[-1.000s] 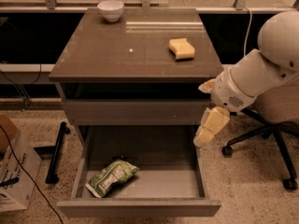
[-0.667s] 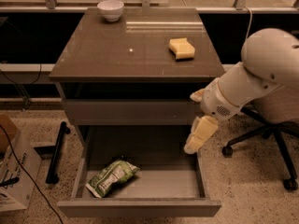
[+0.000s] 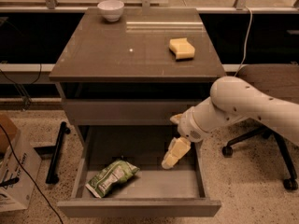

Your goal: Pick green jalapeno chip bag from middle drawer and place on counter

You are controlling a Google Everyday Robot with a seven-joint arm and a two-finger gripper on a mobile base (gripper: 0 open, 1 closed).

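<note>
The green jalapeno chip bag (image 3: 112, 177) lies flat on the grey floor at the front left of the open middle drawer (image 3: 140, 206). My gripper (image 3: 174, 154) hangs over the drawer's right half, fingers pointing down and to the left, well to the right of the bag and not touching it. It holds nothing. The white arm reaches in from the right. The glossy grey-brown counter (image 3: 117, 55) tops the cabinet above.
A pale yellow sponge block (image 3: 182, 48) lies on the counter's right side and a white bowl (image 3: 110, 9) at its back left. A rolling chair base (image 3: 261, 143) stands right of the cabinet. A cardboard box (image 3: 11, 171) and a black bar (image 3: 57, 150) are at the left.
My arm has swung left and down, bringing the gripper from beside the drawer's right wall to over its right half. The bag has not moved.
</note>
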